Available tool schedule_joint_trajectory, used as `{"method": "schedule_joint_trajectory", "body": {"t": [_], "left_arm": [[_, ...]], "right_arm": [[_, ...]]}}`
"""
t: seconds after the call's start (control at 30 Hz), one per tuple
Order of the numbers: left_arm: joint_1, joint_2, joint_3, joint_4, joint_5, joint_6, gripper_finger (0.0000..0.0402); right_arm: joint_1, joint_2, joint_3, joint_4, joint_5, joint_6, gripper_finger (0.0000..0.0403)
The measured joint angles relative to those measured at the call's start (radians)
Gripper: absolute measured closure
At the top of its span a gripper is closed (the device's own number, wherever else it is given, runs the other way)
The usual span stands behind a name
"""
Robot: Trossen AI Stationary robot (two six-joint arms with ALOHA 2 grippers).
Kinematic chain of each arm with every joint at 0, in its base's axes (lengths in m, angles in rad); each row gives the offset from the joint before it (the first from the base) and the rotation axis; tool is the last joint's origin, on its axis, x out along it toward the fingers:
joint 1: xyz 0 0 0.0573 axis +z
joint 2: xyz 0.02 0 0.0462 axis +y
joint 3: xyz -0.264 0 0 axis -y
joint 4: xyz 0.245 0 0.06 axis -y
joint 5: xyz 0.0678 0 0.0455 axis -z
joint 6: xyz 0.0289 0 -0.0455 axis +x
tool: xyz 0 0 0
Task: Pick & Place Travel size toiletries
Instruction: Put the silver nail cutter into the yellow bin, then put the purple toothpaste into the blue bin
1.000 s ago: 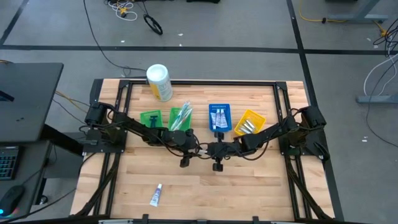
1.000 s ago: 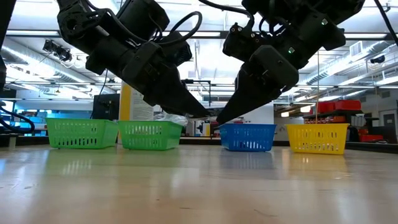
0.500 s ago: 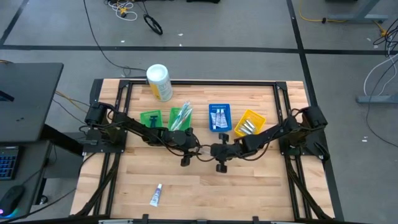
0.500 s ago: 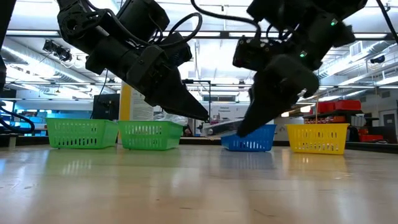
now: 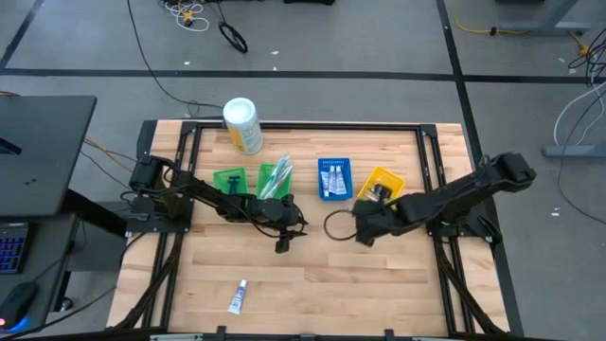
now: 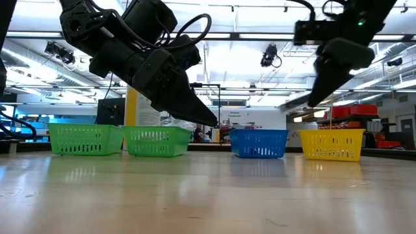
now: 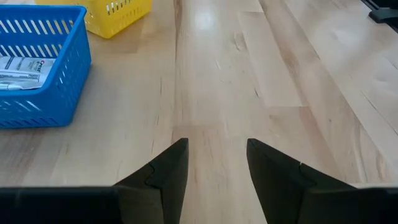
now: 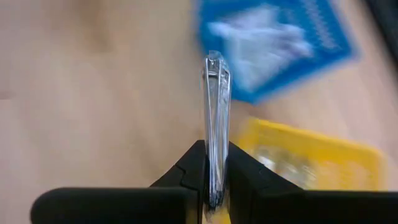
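My right gripper point(image 5: 354, 224) point(image 8: 214, 149) is up above the table in front of the yellow bin point(image 5: 381, 185), shut on a thin silvery piece point(image 8: 216, 106). My left gripper point(image 5: 303, 225) point(image 7: 217, 144) hovers open over bare wood at the table's middle and holds nothing. White tubes lie in the blue bin point(image 5: 333, 178). Toothbrushes stick out of a green bin point(image 5: 275, 180), and silvery pieces lie in the yellow bin. One white tube with a blue mark point(image 5: 238, 298) lies on the table near its near edge. My right gripper pinches the silvery piece by one end point(image 8: 215, 163) between its two fingers. The piece shows edge-on and runs on past the fingertips, along them. In the low view the fingers slant down toward the table's left. The piece point(image 6: 292, 103) is lifted clear of the table.
A second green bin point(image 5: 229, 180) stands left of the first, so the bins form a row across the far half. The big white-and-yellow canister point(image 5: 242, 126) stands at the far edge. A cable loop point(image 5: 329, 227) hangs between the two grippers. Bare wood fills the near half.
My right gripper has drawn away from my left gripper's fingertips, first tipping downward, then rising and swinging toward the table's right, carrying the silvery piece up with it. My left gripper has kept still.
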Motion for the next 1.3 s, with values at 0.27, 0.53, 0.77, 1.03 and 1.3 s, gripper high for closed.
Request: {"method": "schedule_joint_trajectory", "body": {"t": [0.27, 0.53, 0.77, 1.03, 1.3], "left_arm": [[0.0, 0.0, 0.0, 0.001, -0.005, 0.017, 0.0231], [0.0, 0.0, 0.0, -0.002, -0.004, 0.017, 0.0231], [0.0, 0.0, 0.0, -0.006, -0.004, 0.031, 0.0231], [0.0, 0.0, 0.0, -0.008, -0.004, 0.034, 0.0231], [0.0, 0.0, 0.0, -0.008, -0.004, 0.034, 0.0231]], "right_arm": [[-0.046, -0.065, -0.001, -0.269, 0.122, 0.427, 0.036], [-0.111, -0.059, -0.114, -0.226, 0.034, 0.544, 0.036], [-0.154, -0.059, -0.217, -0.085, -0.108, 0.409, 0.0349], [-0.212, -0.059, -0.232, 0.019, -0.082, 0.271, 0.0294], [-0.232, -0.06, -0.203, 0.016, -0.083, 0.262, 0.0267]]}}
